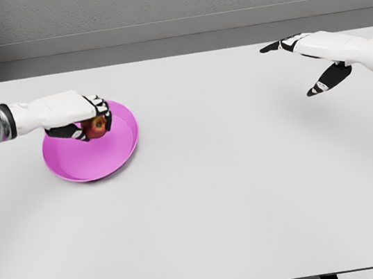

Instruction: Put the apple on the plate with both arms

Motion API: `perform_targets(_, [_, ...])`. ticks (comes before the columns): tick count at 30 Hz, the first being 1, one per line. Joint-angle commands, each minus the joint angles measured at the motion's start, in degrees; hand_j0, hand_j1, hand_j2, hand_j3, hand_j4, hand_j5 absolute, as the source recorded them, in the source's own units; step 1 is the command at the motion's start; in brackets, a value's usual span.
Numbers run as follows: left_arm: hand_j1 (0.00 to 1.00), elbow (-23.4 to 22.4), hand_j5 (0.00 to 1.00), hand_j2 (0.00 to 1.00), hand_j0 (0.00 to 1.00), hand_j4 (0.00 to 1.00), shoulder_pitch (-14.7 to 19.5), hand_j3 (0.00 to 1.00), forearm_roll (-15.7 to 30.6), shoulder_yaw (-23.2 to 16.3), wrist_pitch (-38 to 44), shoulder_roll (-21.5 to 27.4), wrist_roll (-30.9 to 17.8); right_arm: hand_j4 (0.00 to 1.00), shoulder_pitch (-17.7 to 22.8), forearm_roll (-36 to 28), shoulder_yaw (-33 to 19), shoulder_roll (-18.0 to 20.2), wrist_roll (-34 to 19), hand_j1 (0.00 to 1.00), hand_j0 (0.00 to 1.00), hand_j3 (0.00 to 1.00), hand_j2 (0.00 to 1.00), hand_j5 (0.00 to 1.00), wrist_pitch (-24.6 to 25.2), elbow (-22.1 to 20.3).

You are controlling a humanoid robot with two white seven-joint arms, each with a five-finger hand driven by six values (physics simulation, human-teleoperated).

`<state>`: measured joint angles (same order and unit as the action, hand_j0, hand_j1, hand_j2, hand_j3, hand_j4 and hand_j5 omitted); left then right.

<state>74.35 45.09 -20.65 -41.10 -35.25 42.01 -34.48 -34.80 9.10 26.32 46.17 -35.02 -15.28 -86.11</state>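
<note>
A red apple (97,127) is held over the pink plate (98,159) on the left side of the white table. My left hand (87,120) comes in from the left edge and is shut on the apple, fingers curled around it above the plate's back half. I cannot tell whether the apple touches the plate. My right hand (301,59) hovers over the table's far right, fingers spread and holding nothing, far from the plate.
The white table (237,195) stretches wide between the two hands and toward the front edge. A grey wall runs behind the table's far edge.
</note>
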Motion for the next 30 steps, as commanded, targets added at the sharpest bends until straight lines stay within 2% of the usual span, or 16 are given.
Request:
perform_targets(1, [0.38,0.01,0.38,0.38,0.38,0.38,-0.17,0.38,0.79,0.5,0.25,0.7,-0.24,1.0,0.0,-0.22,-0.04,0.06,0.02,1.0,1.0,1.0,1.0,1.0,0.07,-0.02])
perform_targets(2, [1.0,0.01,1.0,1.0,1.0,1.0,-0.44,1.0,0.61,0.5,0.25,0.62,-0.24,1.0,-0.09,-0.22,-0.04,0.06,0.02,1.0,1.0,1.0,1.0,1.0,0.07,-0.02])
perform_targets(7, [1.0,-0.08,1.0,1.0,1.0,1.0,-0.44,1.0,1.58,0.93,0.25,0.7,0.03,1.0,0.0,-0.22,0.05,0.06,0.02,1.0,1.0,1.0,1.0,1.0,0.07,-0.99])
perform_targets(8, [1.0,-1.48,1.0,1.0,1.0,1.0,-0.53,1.0,3.5,1.99,0.25,0.97,0.12,1.0,0.0,-0.22,0.05,0.06,0.02,1.0,1.0,1.0,1.0,1.0,0.07,-0.99])
perform_targets(9, [1.0,-4.38,1.0,1.0,1.0,1.0,-0.53,1.0,7.29,2.25,0.25,1.67,0.12,1.0,0.0,-0.22,-0.04,0.06,0.02,1.0,1.0,1.0,1.0,1.0,0.07,-0.81])
perform_targets(11, [1.0,-5.27,1.0,1.0,1.0,1.0,-0.53,1.0,10.36,2.34,0.25,3.16,0.12,1.0,0.0,-0.22,-0.13,0.15,0.02,1.0,1.0,1.0,1.0,1.0,0.07,-0.46])
perform_targets(12, [1.0,-8.08,1.0,1.0,1.0,1.0,-0.61,1.0,13.44,2.26,0.25,3.69,0.12,1.0,0.0,-0.22,-0.22,0.15,0.02,1.0,1.0,1.0,1.0,1.0,0.07,-0.55])
perform_targets(14, [1.0,-8.78,1.0,1.0,1.0,1.0,-0.62,1.0,15.46,2.52,0.25,4.83,0.12,1.0,0.0,-0.22,-0.22,0.15,0.02,1.0,1.0,1.0,1.0,1.0,0.07,-0.55])
perform_targets(17, [1.0,-8.43,1.0,1.0,1.0,1.0,-2.55,1.0,15.82,5.77,0.25,5.01,-0.15,1.0,0.0,-0.22,-0.39,0.67,0.02,1.0,1.0,1.0,1.0,1.0,0.07,-0.28])
perform_targets(20, [1.0,-8.7,1.0,1.0,1.0,1.0,-2.64,1.0,15.91,5.77,0.25,5.01,-0.06,1.0,0.0,-0.31,-1.27,1.64,0.02,1.0,1.0,1.0,1.0,1.0,0.07,2.09])
perform_targets(22, [1.0,-8.78,1.0,1.0,1.0,1.0,-2.64,1.0,15.91,5.77,0.25,5.01,-0.06,1.0,2.46,-0.22,-4.7,1.73,0.02,1.0,1.0,1.0,1.0,1.0,0.07,1.65])
perform_targets(30, [1.0,-8.78,1.0,1.0,1.0,1.0,-2.9,1.0,15.73,5.95,0.25,5.36,0.03,1.0,2.55,-0.22,-4.7,1.64,0.02,1.0,1.0,1.0,1.0,1.0,0.07,1.3])
